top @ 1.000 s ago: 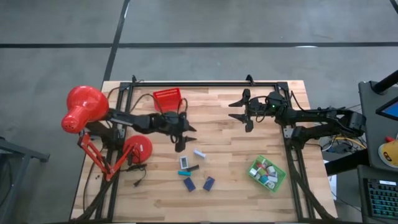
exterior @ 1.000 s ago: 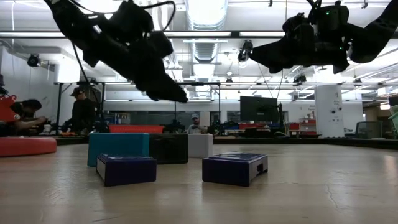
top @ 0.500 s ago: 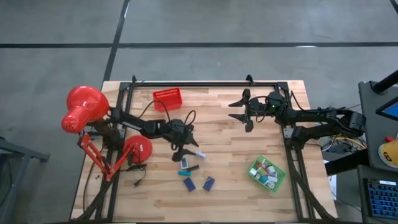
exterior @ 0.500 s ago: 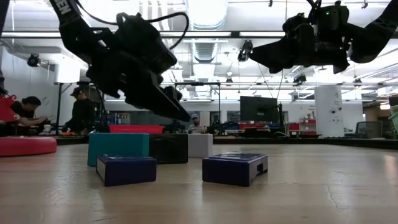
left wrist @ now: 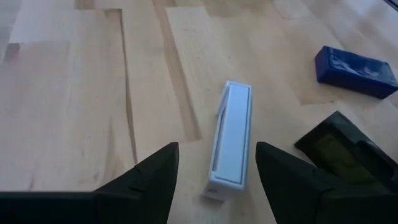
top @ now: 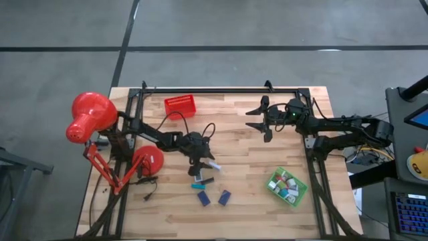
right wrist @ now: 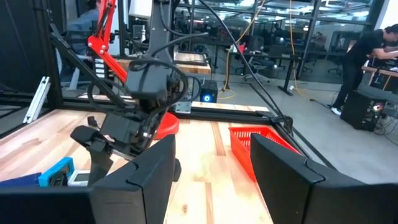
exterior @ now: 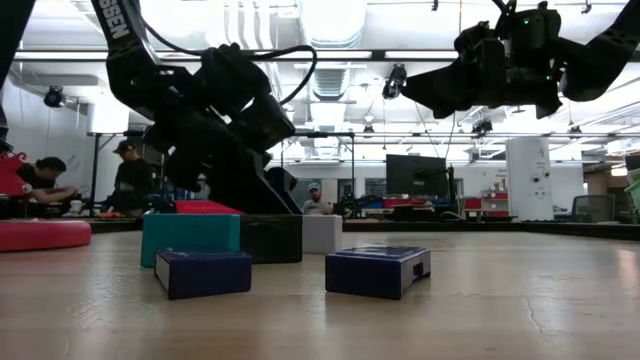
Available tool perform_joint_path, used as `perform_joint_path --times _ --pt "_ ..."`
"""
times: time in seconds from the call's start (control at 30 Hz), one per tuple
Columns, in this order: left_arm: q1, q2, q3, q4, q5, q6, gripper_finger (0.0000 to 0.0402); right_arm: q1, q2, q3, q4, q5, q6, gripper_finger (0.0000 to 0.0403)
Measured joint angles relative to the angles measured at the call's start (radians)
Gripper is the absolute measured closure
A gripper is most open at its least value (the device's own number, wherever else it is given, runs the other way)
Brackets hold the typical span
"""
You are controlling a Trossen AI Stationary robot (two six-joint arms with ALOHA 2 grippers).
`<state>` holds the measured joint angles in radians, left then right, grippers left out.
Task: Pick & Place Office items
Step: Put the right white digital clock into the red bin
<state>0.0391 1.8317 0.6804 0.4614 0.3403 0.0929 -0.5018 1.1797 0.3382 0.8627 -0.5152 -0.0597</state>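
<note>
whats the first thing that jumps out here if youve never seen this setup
The big red desk lamp at the table's left edge catches the eye first. Next, the left gripper is low over the scattered pieces mid-table, open fingers straddling a white block. A green tray of small items sits front right.

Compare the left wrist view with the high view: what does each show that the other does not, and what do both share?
Only the left wrist view shows the left gripper with open fingers on either side of a white block lying on the table, without touching it.

Only the high view shows the red lamp, red tray, green tray holding small items, and the right gripper, raised and open, away from the items.

Both show the wooden table, the left gripper and a navy block.
</note>
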Motion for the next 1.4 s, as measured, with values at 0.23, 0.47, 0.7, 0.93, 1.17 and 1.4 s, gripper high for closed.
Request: perform_joint_path --times 0.23,0.47,0.7,0.93,1.17,1.4 --pt "0.0 0.0 0.002 -0.002 -0.012 0.0 0.0199 0.0 0.0 0.0 0.0 0.0 0.0 0.0199" --pt "0.001 0.0 0.002 -0.001 -0.029 0.015 0.0282 0.0 0.0 0.0 0.0 0.0 0.0 0.0199" --pt "0.001 0.0 0.002 0.003 -0.075 0.005 0.0341 0.0 0.0 0.0 0.001 0.0 0.0 0.0199" --pt "0.0 0.0 0.002 0.004 -0.078 0.005 0.0341 0.0 0.0 0.0 0.001 0.0 0.0 0.0199" --pt "0.013 -0.02 0.002 0.083 -0.146 -0.071 0.0339 0.0 0.0 0.0 0.001 0.0 0.0 0.0199" --pt "0.053 -0.127 0.002 0.044 -0.359 -0.185 0.0339 0.0 0.0 0.0 0.001 0.0 0.0 0.0199"
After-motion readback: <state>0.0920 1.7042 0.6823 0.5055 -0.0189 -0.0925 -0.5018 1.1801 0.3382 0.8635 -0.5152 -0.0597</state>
